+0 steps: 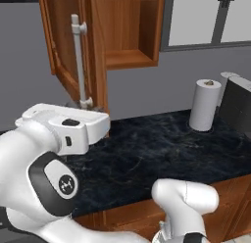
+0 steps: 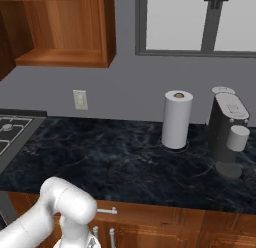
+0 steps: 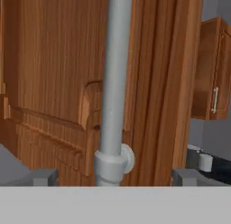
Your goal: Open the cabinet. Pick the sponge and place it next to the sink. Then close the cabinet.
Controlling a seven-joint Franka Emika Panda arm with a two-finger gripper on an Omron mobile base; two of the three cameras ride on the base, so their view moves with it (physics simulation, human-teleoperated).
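Observation:
The cabinet [image 1: 130,34] hangs on the wall with its door [image 1: 61,46] swung open toward me. Its shelf [image 2: 62,56] looks bare. In the hand view the long silver bar handle [image 3: 115,74] runs upright right in front of the raised-panel door [image 3: 54,83]. My gripper [image 3: 115,177] is open, one fingertip on each side of the handle's lower mount and neither touching it. In the left base view the gripper [image 1: 93,109] sits at the bottom end of the handle [image 1: 78,56]. The sponge and the sink are out of view.
A paper towel roll [image 2: 176,119] stands on the dark marble counter [image 2: 115,157], with a grey coffee machine [image 2: 227,132] to its right. A stove corner [image 2: 10,129] is at the left. Another wall cabinet [image 3: 216,69] hangs farther off.

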